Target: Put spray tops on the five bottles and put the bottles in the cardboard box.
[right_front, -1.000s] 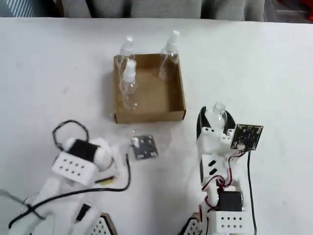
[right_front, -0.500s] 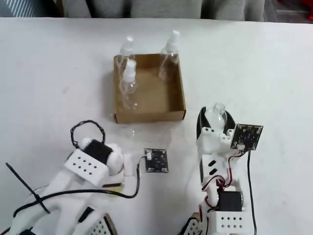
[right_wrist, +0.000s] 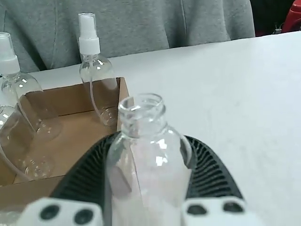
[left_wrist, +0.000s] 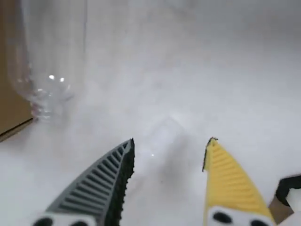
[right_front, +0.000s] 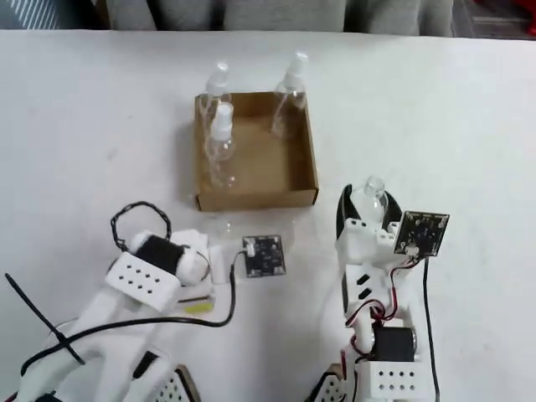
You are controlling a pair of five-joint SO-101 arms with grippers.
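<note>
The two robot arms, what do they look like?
The left arm is white with a black motor, a looped black cable and a square circuit board; the left gripper has one grey ribbed finger and one yellow. The right arm is white too, with red and black wires and its own board; the right gripper has black ribbed fingers.

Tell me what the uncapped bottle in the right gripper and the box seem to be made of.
Uncapped bottle: likely clear plastic with a glossy finish. You can see straight through it and it carries bright highlights, though glass can't be ruled out.
Box: brown cardboard with a matte finish. Its walls are flat and tan, with thin raw edges and no shine.
</note>
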